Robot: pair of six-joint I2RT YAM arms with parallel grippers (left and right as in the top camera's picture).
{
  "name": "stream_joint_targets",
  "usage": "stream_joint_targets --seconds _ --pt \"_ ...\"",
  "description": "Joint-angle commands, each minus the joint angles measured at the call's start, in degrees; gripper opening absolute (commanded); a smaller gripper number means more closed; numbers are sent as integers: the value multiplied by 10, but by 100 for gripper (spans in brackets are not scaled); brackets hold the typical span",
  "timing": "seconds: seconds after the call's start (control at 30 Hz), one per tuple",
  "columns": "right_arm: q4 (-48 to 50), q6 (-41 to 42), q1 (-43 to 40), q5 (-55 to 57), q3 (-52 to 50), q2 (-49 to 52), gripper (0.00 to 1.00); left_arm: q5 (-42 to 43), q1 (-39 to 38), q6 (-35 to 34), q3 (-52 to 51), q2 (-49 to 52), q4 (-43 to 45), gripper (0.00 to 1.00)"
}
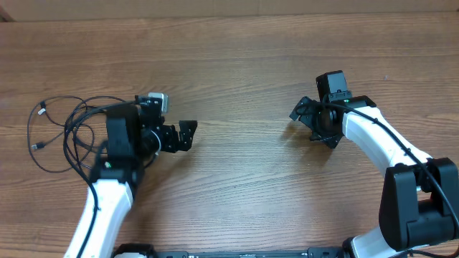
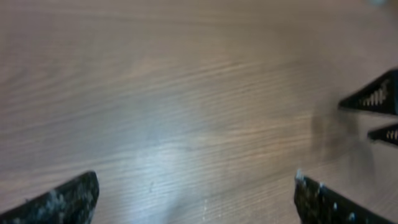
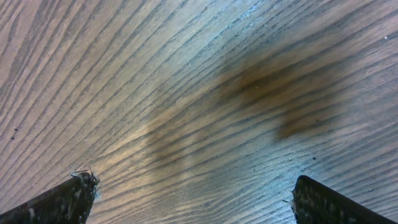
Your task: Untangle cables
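From overhead, the wooden bench (image 1: 244, 57) is seen whole. The cables (image 1: 70, 136) lie in a loose tangle of thin black loops at its left side, with two small plug ends at the outer edge of the bundle. The left arm (image 1: 118, 154) is stretched over the right part of that tangle, so some loops are covered by it. The left claw (image 1: 185, 136) is carried just beyond the bundle, toward the middle of the bench, spread wide and holding nothing. The right claw (image 1: 310, 125) is well apart from it, on the right half of the bench, also spread wide and empty. Only this view takes in the cables and both arms together.

In the left wrist view, which is blurred, bare wood grain is shown between the two black fingers (image 2: 62, 199) at the lower corners, set far apart. At the right edge two dark pointed shapes (image 2: 376, 99) are seen; they may be the other claw's tips, though this cannot be told for sure.

In the right wrist view the grain is sharp. The fingers (image 3: 336, 202) are set wide at the lower corners, and a dark shadow (image 3: 280, 93) is cast on the wood ahead of them.
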Motion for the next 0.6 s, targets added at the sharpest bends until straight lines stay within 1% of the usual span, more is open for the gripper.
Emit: stream_joint_targets --seconds 0.0,0.07,0.13,0.23,0.47,0.57 --pt "3 -3 -2 5 5 -12 100 18 -23 -14 -85 -45 105 100" --pt "3 -3 -2 5 5 -12 100 21 -32 -14 -127 -63 175 100" --pt "3 -3 -2 5 5 -12 100 21 -35 -14 -157 -78 220 99" --pt "3 -3 -2 5 5 -12 100 19 -35 -12 -200 -109 257 99" --pt "3 -3 -2 5 5 -12 100 -1 -34 -12 -255 -167 261 99" --pt "3 -3 -2 5 5 -12 100 -1 -34 -12 -287 -196 284 100"
